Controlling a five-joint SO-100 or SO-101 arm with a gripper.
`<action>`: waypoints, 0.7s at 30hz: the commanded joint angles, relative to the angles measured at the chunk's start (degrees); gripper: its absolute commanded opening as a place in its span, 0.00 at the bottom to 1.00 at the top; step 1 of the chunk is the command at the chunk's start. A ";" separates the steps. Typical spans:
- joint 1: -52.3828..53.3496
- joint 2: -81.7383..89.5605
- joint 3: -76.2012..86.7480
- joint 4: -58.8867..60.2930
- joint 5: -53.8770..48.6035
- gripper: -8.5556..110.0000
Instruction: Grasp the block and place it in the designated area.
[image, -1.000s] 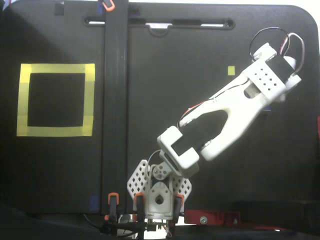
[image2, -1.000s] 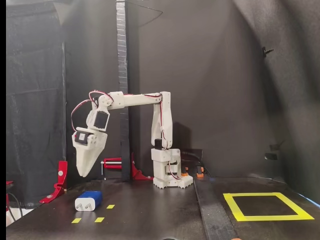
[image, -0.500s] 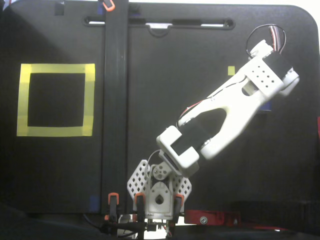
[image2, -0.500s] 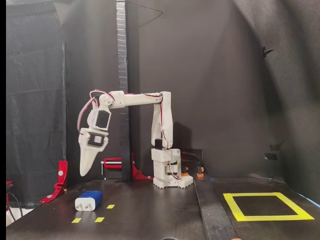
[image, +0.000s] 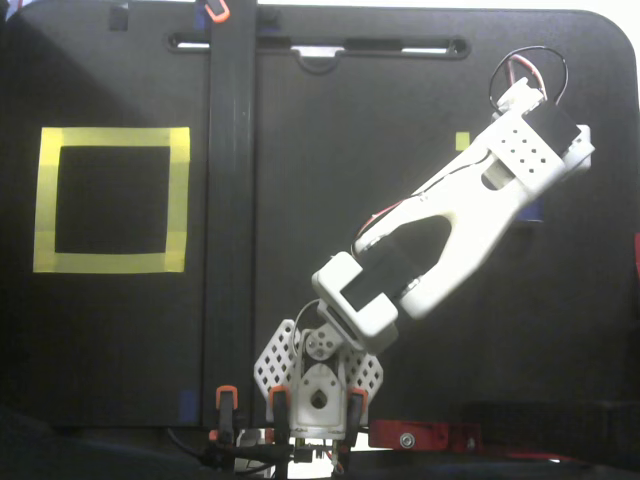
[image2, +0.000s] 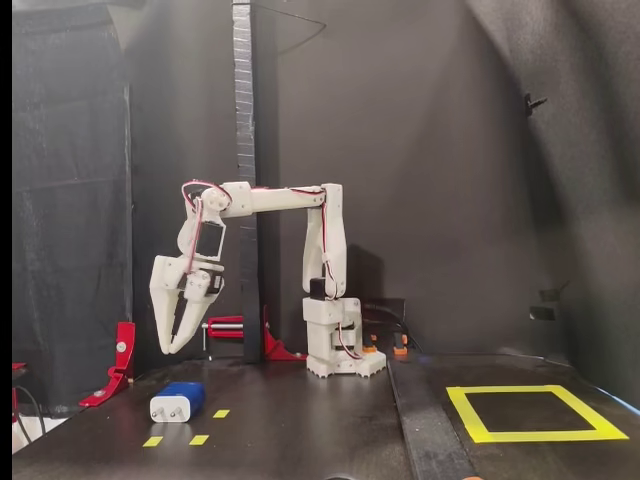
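The closed fingers of my tool (image2: 176, 347) have turned at the wrist since before, above the block (image2: 178, 401) near the table's left edge.

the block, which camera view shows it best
The fixed view from the front: the block lies in full sight on the table, below the closed hand. In the fixed view from above, the arm covers it, leaving at most a blue sliver.
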 joint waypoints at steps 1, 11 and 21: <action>0.53 2.99 -2.20 0.26 -0.70 0.07; 1.49 3.34 -2.20 2.29 -0.53 0.07; 2.02 3.52 -2.20 1.58 -0.44 0.18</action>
